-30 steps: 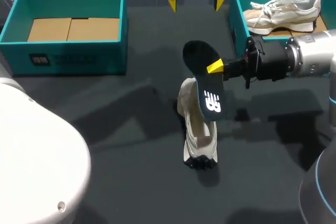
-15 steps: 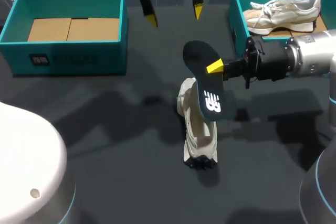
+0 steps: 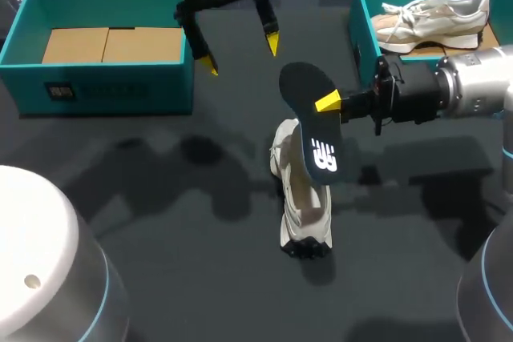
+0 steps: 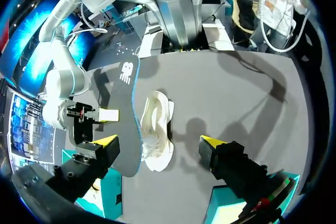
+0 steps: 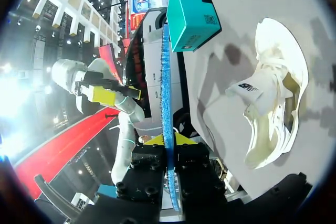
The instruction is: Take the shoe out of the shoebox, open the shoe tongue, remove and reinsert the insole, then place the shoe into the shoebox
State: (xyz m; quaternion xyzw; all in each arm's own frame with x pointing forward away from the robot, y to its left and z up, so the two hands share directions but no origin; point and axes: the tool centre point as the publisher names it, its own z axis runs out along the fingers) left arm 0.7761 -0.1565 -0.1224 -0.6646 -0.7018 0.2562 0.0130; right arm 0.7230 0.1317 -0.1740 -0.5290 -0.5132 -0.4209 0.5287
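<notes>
The right gripper (image 3: 329,103) is clamped on the insole (image 3: 313,122) at mid-length, holding it on edge. The insole is clear of the shoe (image 3: 303,198) and hangs above the shoe's far end. The shoe lies on the table with its long axis running from far to near, and its tread shows at the near end.

The insole's long axis runs nearly parallel to the shoe's, with its lower end towards the shoe opening. Reinsertion therefore appears to call for a descent along that axis. The right arm is the nearer of the two.

The left gripper (image 3: 240,54) hovers beyond the shoe's far end, fingers spread wide and holding nothing. In the left wrist view the shoe lies ahead of it, in line with the gap between its fingers. From there it could brace the shoe.
</notes>
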